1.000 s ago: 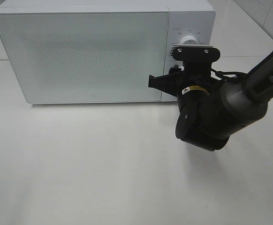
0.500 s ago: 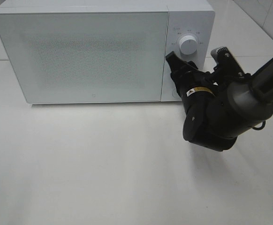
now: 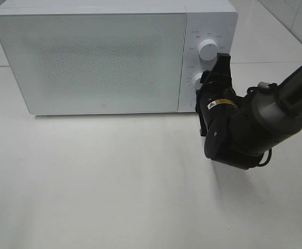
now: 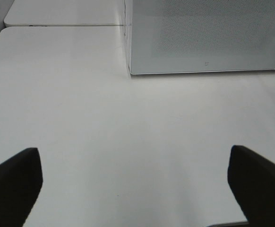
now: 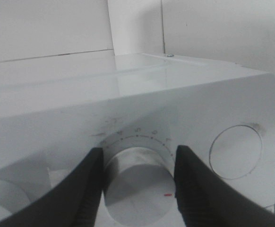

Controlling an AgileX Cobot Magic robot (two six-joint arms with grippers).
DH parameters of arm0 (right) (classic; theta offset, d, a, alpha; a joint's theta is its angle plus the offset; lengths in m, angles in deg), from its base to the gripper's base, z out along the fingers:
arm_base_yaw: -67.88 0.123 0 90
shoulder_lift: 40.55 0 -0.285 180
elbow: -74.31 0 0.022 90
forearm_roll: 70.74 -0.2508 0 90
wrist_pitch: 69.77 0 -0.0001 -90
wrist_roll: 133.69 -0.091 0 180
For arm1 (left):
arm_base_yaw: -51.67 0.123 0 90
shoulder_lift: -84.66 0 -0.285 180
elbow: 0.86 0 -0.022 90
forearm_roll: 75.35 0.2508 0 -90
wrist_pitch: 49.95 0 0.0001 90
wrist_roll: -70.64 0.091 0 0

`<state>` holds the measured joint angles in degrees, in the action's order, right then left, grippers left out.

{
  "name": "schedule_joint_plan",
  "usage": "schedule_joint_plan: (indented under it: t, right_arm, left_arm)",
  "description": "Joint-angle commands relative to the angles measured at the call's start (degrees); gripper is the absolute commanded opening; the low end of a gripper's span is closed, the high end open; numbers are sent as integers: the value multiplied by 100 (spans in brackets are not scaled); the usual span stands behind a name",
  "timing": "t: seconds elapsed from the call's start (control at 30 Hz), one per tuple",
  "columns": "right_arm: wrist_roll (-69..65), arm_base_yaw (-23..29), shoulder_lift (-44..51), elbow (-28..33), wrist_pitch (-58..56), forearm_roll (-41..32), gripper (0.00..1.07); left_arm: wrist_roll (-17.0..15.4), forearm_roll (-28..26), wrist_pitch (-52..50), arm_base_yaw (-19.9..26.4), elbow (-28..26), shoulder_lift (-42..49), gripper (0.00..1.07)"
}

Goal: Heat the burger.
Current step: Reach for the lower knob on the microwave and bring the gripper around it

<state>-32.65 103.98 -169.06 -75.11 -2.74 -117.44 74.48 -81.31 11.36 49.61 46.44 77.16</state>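
From the high camera, a white microwave (image 3: 88, 57) stands at the back of the white desk (image 3: 114, 181) with its speckled door shut. The control panel at its right end carries an upper dial (image 3: 208, 50) and a lower dial (image 3: 196, 79). The right arm (image 3: 255, 124) reaches in from the right, and its right end effector (image 3: 200, 88) is up against the panel at the lower dial, partly covering it. The left arm does not show here. In the left wrist view, the left end effector (image 4: 133, 151) hangs over bare desk (image 4: 104, 94) with its two dark fingers (image 4: 12, 182) spread wide and nothing between them. A front corner of the microwave (image 4: 208, 33) lies ahead of it, well apart. In the right wrist view, the right end effector (image 5: 137, 153) is partly closed, its black fingers (image 5: 88, 189) pressed to opposite sides of the lower dial (image 5: 137, 184). That dial bears a small red mark and has a ring of ticks and numerals around it. A round flush button (image 5: 235, 151) sits just beside the dial on the panel. The burger shows in none of the views, so where it lies cannot be told.
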Motion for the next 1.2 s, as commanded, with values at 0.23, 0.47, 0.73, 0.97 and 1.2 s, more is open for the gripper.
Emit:
schedule_joint_plan:
  t: [0.23,0.47,0.73,0.97,1.2]
  right_arm:
    - [-493,-11,-143,-315,-34,1301,0]
    - [-275,-11,-143,-315,195,1283,2]
    - [109,-11,-143,-315,625,922,17]
    - [126,-11,-143,-315,854,602,42]
    - [338,-11,-115,-309,865,132,72]
  left_arm:
    - [-17,0,6,17,23,103,100]
    - [-17,0,6,17,23,103,100]
    - [-17,0,6,17,23,103,100]
    - [-17,0,6,17,23,103,100]
    - [-17,0,6,17,23,103,100]
